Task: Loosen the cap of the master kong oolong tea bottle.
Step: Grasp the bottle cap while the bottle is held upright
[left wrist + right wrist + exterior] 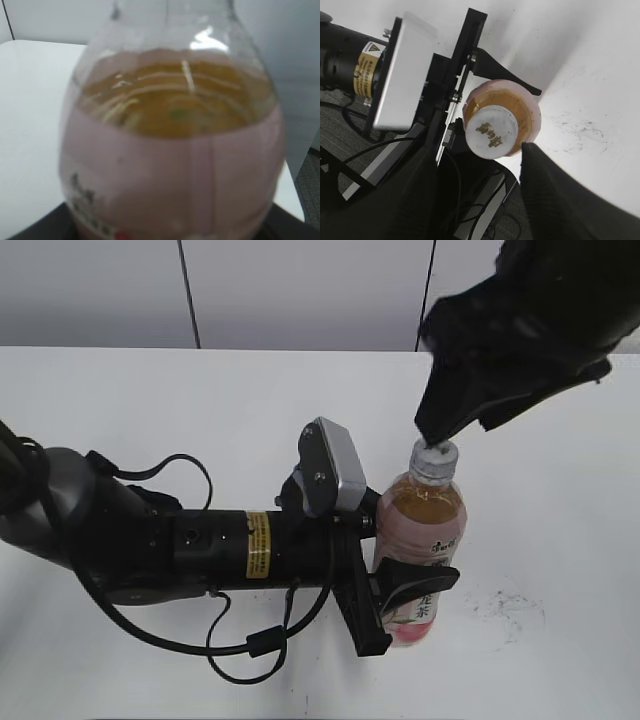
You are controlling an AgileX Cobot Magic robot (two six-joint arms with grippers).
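Note:
The master kong oolong tea bottle (pixel 422 540) stands upright on the white table, amber tea above a pink-and-white label. It fills the left wrist view (pixel 175 150), blurred. My left gripper (pixel 405 600) is shut on its lower body, one jaw on each side. The white-grey cap (pixel 436 453) sits on the neck. In the right wrist view the cap (pixel 491 131) shows its dark logo. My right gripper (pixel 479 155) hangs over it, open, with one dark finger on each side of the cap. In the exterior view its tip (pixel 440 432) sits right at the cap's top.
The left arm lies across the table with loose black cables (pixel 250 645) and a silver camera box (pixel 335 468) just left of the bottle. Dark scuff marks (pixel 505 605) lie on the table to the right. A grey wall stands behind.

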